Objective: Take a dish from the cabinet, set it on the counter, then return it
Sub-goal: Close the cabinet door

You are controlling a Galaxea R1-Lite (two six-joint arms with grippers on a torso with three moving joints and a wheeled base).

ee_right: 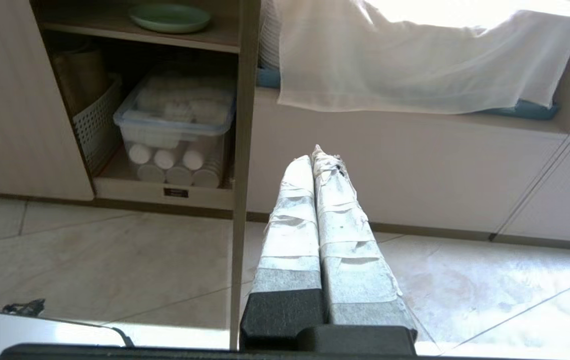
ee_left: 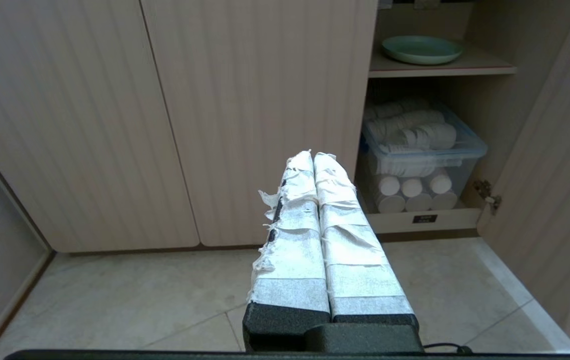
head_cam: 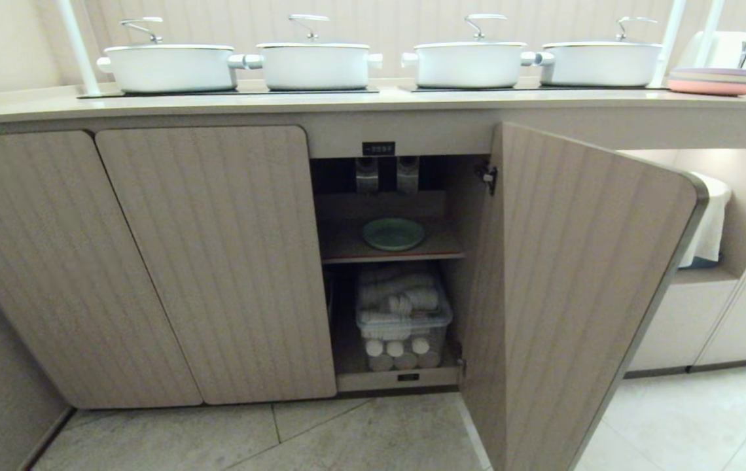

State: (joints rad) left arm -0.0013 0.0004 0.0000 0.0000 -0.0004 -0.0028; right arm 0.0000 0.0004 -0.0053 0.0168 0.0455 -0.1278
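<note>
- Head view: the beige wood-grain cabinet stands with its ribbed, round-cornered door swung wide. On its inner shelf sits the round, shallow mint-green dish, alone, above a clear plastic bin of white rolls. Over the cabinet runs the long pale-beige counter, carrying four white lidded pots. Neither arm shows here.
- Left wrist view: the left gripper, its fingers wrapped in white tape, is pressed together and holds nothing. It hangs low in front of the closed door beside the cabinet, well apart from the dish on the shelf.
- Right wrist view: the right gripper, taped the same way, is likewise pressed together and empty, low by the open door's edge. The dish is up on the shelf, well apart.
- My read: the fetch has not begun. Next, one arm must rise to shelf height, spread its fingers and take the dish's rim.
</note>
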